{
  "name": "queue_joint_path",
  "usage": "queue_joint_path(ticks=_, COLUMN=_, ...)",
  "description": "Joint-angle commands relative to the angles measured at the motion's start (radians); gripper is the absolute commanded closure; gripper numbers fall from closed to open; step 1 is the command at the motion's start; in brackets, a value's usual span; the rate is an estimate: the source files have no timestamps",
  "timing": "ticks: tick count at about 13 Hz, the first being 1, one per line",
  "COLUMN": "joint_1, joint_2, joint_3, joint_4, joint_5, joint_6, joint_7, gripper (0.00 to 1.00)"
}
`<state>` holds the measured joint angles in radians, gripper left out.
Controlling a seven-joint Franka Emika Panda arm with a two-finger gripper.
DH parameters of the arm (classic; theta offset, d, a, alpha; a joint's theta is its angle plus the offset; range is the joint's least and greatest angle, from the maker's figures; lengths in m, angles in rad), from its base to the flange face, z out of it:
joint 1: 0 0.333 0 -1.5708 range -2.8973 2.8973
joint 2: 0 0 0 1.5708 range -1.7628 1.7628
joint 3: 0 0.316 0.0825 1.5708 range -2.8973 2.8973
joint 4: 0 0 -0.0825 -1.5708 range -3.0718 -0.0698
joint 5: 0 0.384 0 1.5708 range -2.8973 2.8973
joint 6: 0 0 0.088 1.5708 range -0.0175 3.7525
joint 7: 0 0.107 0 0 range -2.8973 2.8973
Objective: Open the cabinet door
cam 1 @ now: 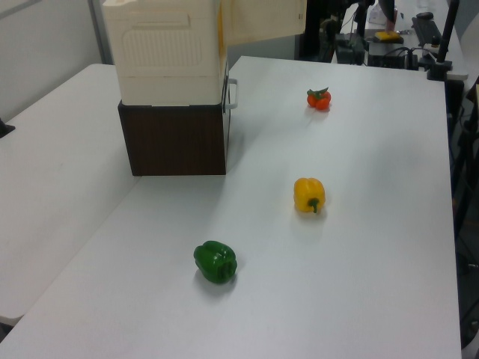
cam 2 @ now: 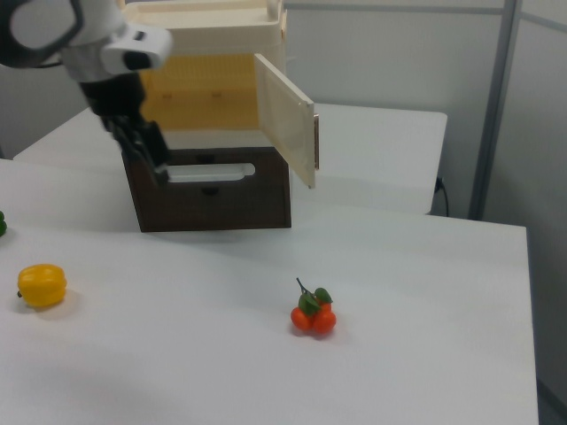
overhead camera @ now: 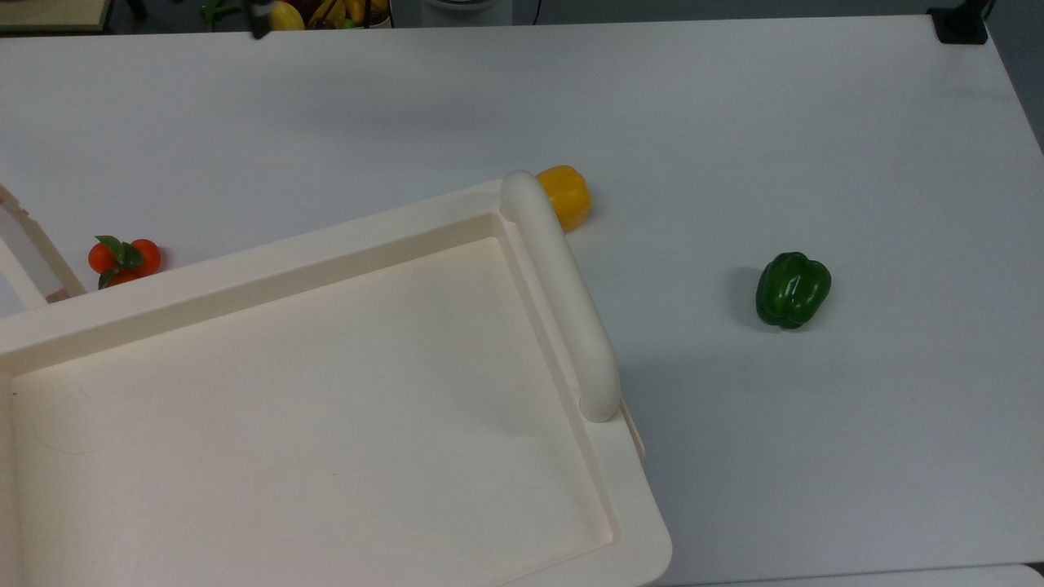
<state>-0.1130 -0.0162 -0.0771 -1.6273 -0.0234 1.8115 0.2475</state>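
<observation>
The cream cabinet stands on a dark brown base, and its yellow-lit inside shows in the right view. The cabinet door stands swung wide open, hinged at the right view's right side of the cabinet. In the top view the cabinet door is a thin strip at the far left, beside the recessed cabinet top. In the left view the cabinet door juts out past the cabinet. My gripper hangs in front of the cabinet, well clear of the door, open and holding nothing.
A bunch of red tomatoes lies near the door's swing. A yellow pepper sits by the thick bar handle. A green pepper lies further to the top view's right. Equipment crowds the far table edge.
</observation>
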Motion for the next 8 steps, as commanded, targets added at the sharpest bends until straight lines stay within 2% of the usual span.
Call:
queue_joint_path(ticks=1, joint_1=0.007, joint_2=-0.024, joint_3=0.075, joint_4=-0.020, joint_5=0.064, joint_6=-0.047, joint_7=-0.101, gripper=0.00)
queue_joint_path(ticks=2, joint_1=0.007, joint_2=-0.022, joint_3=0.079, joint_4=-0.020, joint_5=0.112, joint_6=-0.046, joint_7=-0.184, gripper=0.00)
queue_joint_path(ticks=4, joint_1=0.027, joint_2=-0.018, joint_3=0.086, joint_4=-0.045, joint_5=0.117, joint_6=-0.046, joint_7=-0.347, gripper=0.00)
queue_joint_path(ticks=8, joint_1=0.029, joint_2=-0.004, joint_3=0.086, joint_4=-0.049, joint_5=0.105, joint_6=-0.032, joint_7=-0.356, gripper=0.00)
